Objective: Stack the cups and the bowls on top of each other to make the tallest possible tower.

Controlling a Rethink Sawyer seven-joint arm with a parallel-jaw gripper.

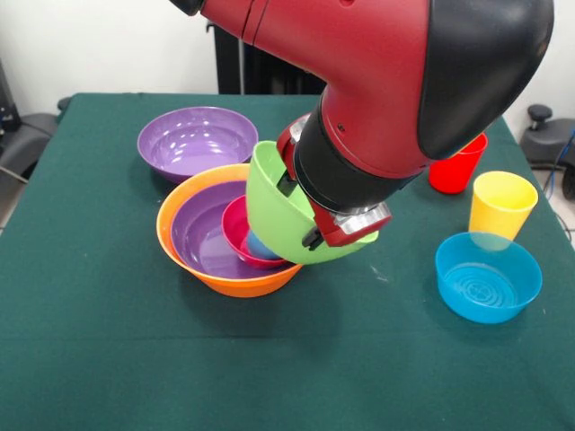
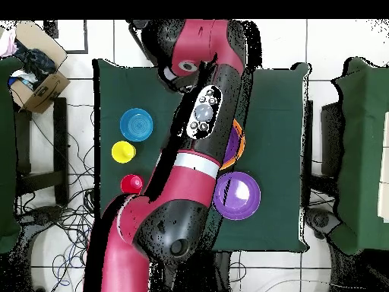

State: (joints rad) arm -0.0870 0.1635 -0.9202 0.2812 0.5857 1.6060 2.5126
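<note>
Blue bowl [image 1: 488, 276] nearest on tabletop [image 1: 90, 296]; behind, orange bowl [image 1: 180, 235] nesting purple and pink-red ones; my pincer [image 1: 310, 208], apparently pinching lime green bowl [image 1: 269, 202], tilted above them.

No readable text, labels, brands, numbers or signs found in either view. Arm [image 1: 377, 81] casing showed plain red and black, no legible marking. Bowls, cups, green table cloth [image 1: 90, 296] carried no print. Cardboard box [image 2: 38, 80] at overhead corner showed no legible writing. Round buttons on arm in overhead view too small to read.
</note>
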